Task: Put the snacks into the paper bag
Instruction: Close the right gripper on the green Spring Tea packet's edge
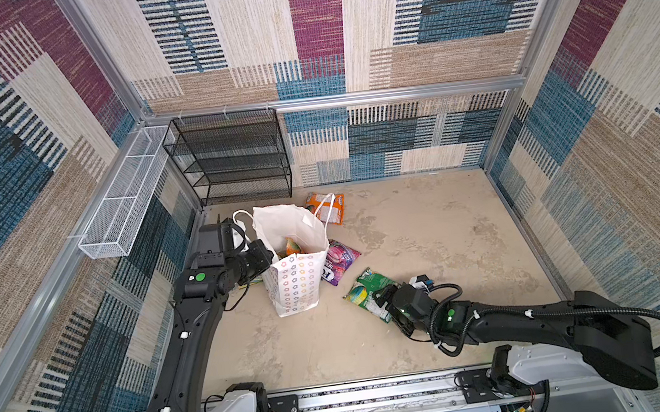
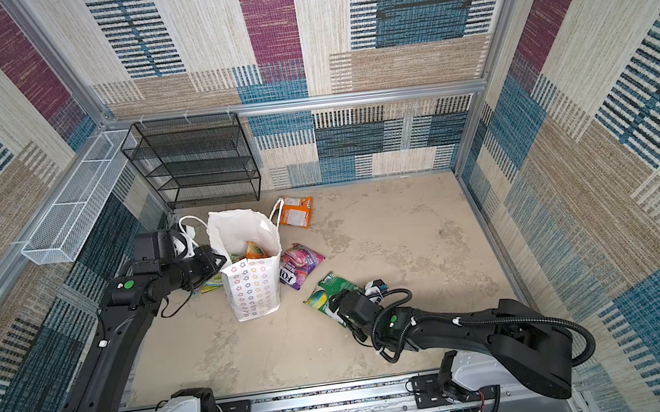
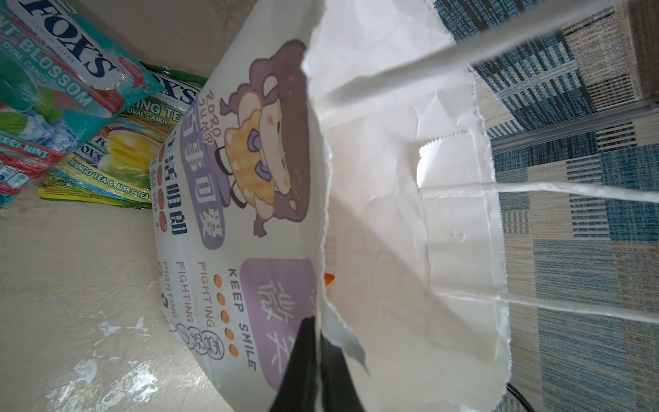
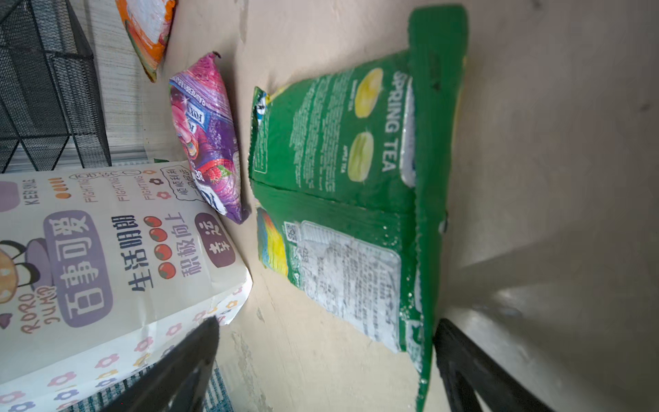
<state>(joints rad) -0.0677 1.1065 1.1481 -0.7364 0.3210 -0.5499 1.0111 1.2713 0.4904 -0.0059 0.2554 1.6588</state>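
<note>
The white paper bag (image 1: 296,277) (image 2: 251,284) stands open at the left of the floor. My left gripper (image 3: 318,344) (image 1: 268,258) is shut on its rim, one finger on the cartoon face (image 3: 249,149) and one inside. A red-orange snack (image 1: 295,246) shows inside the bag. A green packet (image 1: 364,293) (image 4: 356,160) lies flat to its right. My right gripper (image 4: 326,321) (image 1: 380,295) is open over the green packet's near end, whose sealed edge is beside one finger. Purple (image 1: 342,261) (image 4: 207,142) and orange (image 1: 327,208) (image 4: 149,32) packets lie beyond. Teal (image 3: 53,89) and yellow-green (image 3: 117,153) packets lie by the bag's left side.
A black mesh rack (image 1: 231,159) stands against the back wall, behind the bag. A white wire basket (image 1: 122,195) hangs on the left wall. Patterned walls close in three sides, and the arms' metal rail (image 1: 361,396) runs along the front edge.
</note>
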